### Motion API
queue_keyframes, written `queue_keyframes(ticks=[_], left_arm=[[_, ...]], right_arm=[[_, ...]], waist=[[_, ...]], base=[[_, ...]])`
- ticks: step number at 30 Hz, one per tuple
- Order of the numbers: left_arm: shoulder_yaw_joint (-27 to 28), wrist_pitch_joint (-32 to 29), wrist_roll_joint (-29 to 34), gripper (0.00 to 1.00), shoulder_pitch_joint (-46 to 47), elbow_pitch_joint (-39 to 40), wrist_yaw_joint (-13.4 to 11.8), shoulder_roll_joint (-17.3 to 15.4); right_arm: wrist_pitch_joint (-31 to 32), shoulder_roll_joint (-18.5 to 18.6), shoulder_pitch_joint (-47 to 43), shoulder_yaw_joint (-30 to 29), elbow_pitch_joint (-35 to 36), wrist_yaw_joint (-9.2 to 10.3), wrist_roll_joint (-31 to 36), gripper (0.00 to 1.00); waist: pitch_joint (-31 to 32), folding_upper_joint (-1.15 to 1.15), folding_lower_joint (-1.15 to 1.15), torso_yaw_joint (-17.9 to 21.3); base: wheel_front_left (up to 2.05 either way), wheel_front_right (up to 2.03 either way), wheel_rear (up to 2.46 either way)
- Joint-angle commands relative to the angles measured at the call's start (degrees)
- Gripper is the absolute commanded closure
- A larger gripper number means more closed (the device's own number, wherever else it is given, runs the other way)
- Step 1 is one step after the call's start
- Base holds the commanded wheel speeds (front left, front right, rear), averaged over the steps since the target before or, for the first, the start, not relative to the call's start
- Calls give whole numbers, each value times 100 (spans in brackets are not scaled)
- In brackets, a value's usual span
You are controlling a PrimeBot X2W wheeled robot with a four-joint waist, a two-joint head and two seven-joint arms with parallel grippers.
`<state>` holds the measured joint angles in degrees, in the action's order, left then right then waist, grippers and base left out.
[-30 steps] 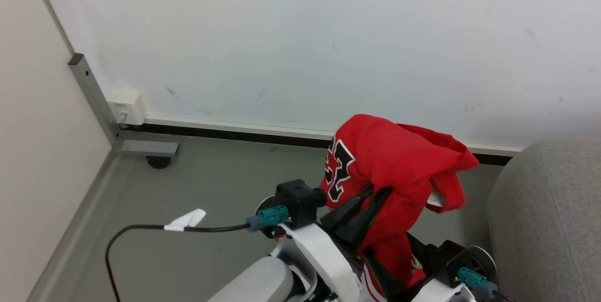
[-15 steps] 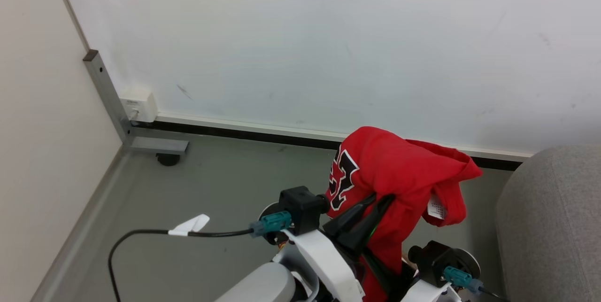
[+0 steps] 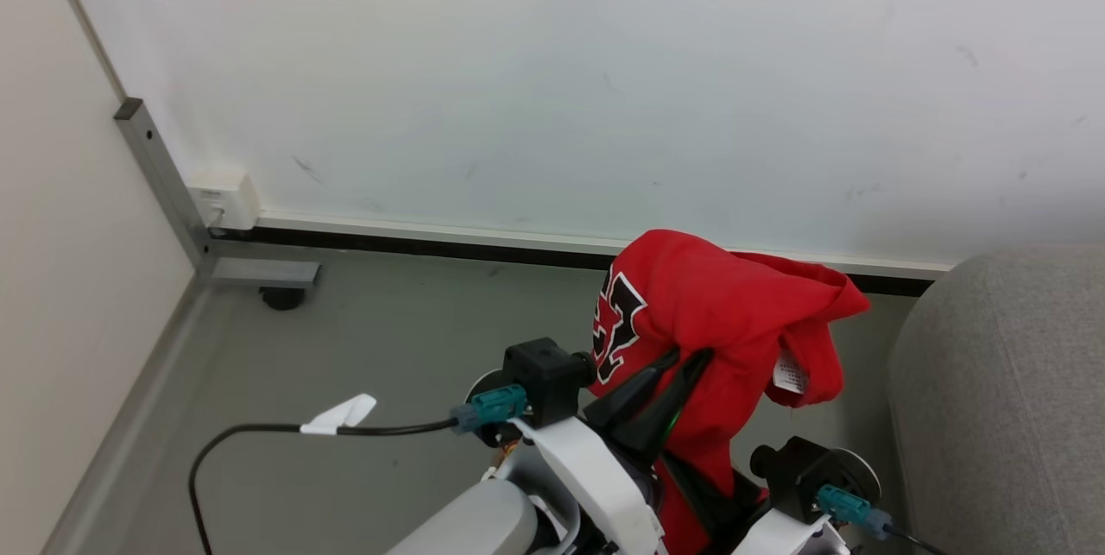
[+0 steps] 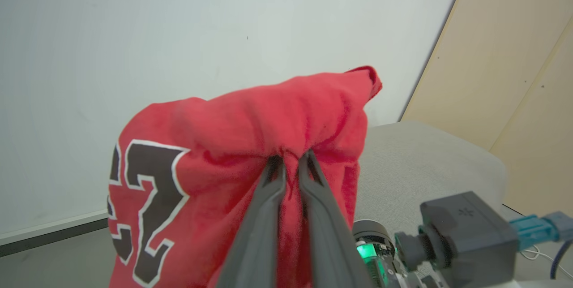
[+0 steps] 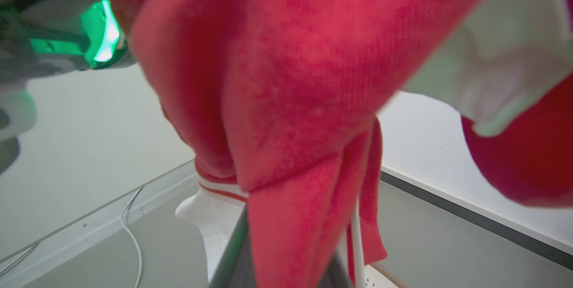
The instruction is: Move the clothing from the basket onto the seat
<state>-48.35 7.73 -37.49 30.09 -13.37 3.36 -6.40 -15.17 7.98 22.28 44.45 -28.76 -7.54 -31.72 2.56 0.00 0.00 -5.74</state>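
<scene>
The clothing, a red jersey (image 3: 716,305) with a black white-outlined number, hangs bunched in the air above the grey floor. My left gripper (image 4: 291,160) is shut on a fold at the top of it, with its dark fingers (image 3: 669,374) rising into the cloth. Lower down, my right gripper (image 5: 288,252) is shut on the hanging red and white part, which covers its fingertips; its wrist (image 3: 811,473) is at the bottom edge. The seat (image 3: 1001,400), light grey fabric, lies just right of the jersey. The basket is almost out of view.
A white wall (image 3: 552,80) with a dark skirting strip stands close behind. At the left are a metal frame leg on a caster (image 3: 259,274) and a wall box (image 3: 226,201). A black cable (image 3: 259,434) trails from my left wrist.
The head view has swung a little from side to side. My right gripper has closed on the lower hanging cloth and its wrist has moved only a little. The left gripper's hold is unchanged.
</scene>
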Motion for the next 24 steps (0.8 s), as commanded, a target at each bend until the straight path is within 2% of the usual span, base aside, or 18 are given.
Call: queue_keyframes(ticks=[1,2,3,4,12,24], left_arm=[[18,31,-77,89,19,16,-29,-33],[22,18,-84,67,16,20,-46,-38],[31,15,-75,19,17,24,-73,-47],[31,4,-75,0,18,25,-79,-56],[57,43,5,0,36,204,-135,-201],[287,320,12,0,-168,368,-364,-460]], right_arm=[[3,16,4,-15,36,10,24,100],[3,15,4,-32,54,10,27,100],[3,15,4,-49,71,10,35,100],[3,11,0,-74,88,10,44,100],[1,-13,-119,-271,298,10,110,100],[2,338,-275,-1406,870,10,579,100]], waist=[[-17,0,0,48],[-28,0,0,80],[-40,0,0,114],[-53,0,0,152],[-146,0,0,639],[-309,0,0,1803]], base=[[0,0,0],[0,0,0],[0,0,0],[0,0,0],[0,0,0],[0,0,0]])
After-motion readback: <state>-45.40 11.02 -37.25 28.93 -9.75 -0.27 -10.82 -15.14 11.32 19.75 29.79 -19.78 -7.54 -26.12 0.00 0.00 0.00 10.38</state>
